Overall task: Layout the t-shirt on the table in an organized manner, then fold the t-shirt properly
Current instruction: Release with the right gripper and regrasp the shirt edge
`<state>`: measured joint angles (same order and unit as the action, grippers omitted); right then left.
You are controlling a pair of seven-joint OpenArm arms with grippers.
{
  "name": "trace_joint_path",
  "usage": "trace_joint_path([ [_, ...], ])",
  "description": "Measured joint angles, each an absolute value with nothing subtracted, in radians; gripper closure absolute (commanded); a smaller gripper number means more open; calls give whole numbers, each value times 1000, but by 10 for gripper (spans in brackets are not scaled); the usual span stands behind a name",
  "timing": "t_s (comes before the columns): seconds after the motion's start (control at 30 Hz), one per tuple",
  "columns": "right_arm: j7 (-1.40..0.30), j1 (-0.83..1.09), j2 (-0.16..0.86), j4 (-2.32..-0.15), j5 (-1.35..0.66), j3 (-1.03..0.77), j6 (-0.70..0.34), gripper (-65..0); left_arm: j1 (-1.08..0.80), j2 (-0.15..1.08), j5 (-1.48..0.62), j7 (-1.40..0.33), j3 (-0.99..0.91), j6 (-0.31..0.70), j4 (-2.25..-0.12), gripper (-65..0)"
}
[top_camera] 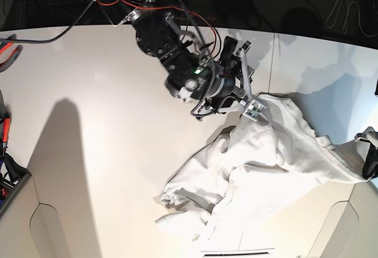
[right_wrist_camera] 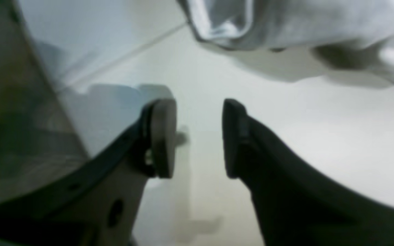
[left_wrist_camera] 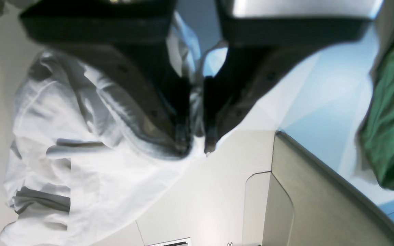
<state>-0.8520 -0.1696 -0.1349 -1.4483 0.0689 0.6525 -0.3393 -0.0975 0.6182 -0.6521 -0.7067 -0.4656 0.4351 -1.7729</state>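
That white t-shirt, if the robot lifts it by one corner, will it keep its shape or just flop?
Probably flop. The t-shirt lies crumpled in soft folds on the table, so it looks limp. Where the left gripper pinches it, the cloth bunches and stretches into a ridge, which suggests it would drape and trail. It seems light and unlikely to slide away.
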Motion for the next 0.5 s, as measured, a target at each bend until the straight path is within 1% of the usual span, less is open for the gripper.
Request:
trace_joint_path([
  [0.07, -829, -170, -133, -1448, 138, 700, -261, -227, -97, 618, -653, -707, -465, 435, -1773, 0],
  [0.13, -800, -169, -134, -1448, 113, 721, -167, -227, -97, 618, -652, -707, -466, 435, -1773, 0],
  [0.17, -792, -169, -136, -1448, 79, 721, -141, -227, -97, 618, -652, -707, -466, 435, -1773, 0],
  [0.23, -773, -165, -138, -1448, 14, 694, -122, -227, -97, 618, -652, -707, -466, 435, -1773, 0],
  [0.33, -715, -146, -141, -1427, -83, 587, -111, -229, -97, 618, -652, -707, -466, 450, -1773, 0],
  [0.43, -641, -123, -139, -1382, -168, 467, -103, -277, -97, 618, -653, -707, -466, 451, -1771, 0],
  [0.5, -610, -119, -136, -1346, -173, 419, -102, -304, -97, 618, -652, -707, -466, 451, -1771, 0],
])
